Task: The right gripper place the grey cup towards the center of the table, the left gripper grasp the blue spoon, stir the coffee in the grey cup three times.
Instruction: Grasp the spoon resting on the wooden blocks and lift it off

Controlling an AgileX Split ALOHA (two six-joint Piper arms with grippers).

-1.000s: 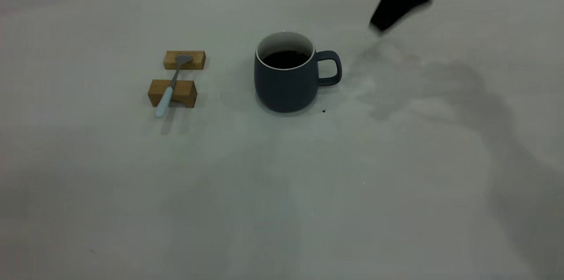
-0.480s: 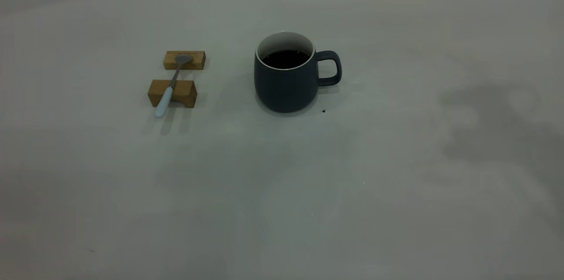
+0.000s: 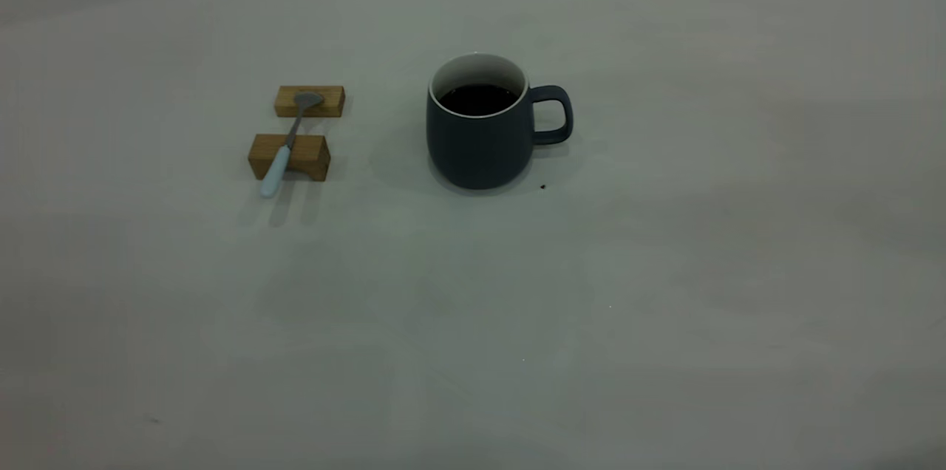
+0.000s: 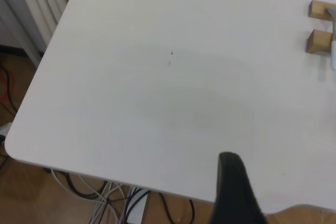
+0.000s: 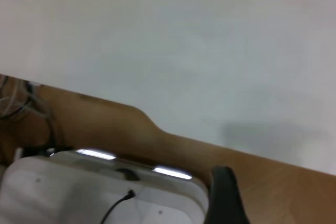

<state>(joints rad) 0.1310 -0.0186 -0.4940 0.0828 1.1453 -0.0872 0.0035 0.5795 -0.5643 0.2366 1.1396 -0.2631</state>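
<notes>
The grey cup (image 3: 480,137) stands upright near the middle of the table (image 3: 665,270), its handle (image 3: 556,115) pointing right, with dark coffee (image 3: 479,98) inside. To its left the blue spoon (image 3: 284,148) lies across two wooden blocks, bowl on the far one. Neither gripper appears in the exterior view. In the left wrist view my left gripper (image 4: 231,192) hangs over the table's near edge, far from the spoon (image 4: 333,51) at the picture's edge. In its own wrist view, my right gripper (image 5: 223,198) is beyond the table's edge, above the floor. Neither holds anything that I can see.
The far block (image 3: 310,100) and the near block (image 3: 290,157) carry the spoon. A small dark speck (image 3: 542,187) lies by the cup. Cables (image 4: 105,203) run under the table corner. A white box (image 5: 94,192) sits below the table edge on the right side.
The right arm, at the exterior view's top right a second ago, has withdrawn out of that view, and its shadow has faded. Cup, spoon and blocks have not moved.
</notes>
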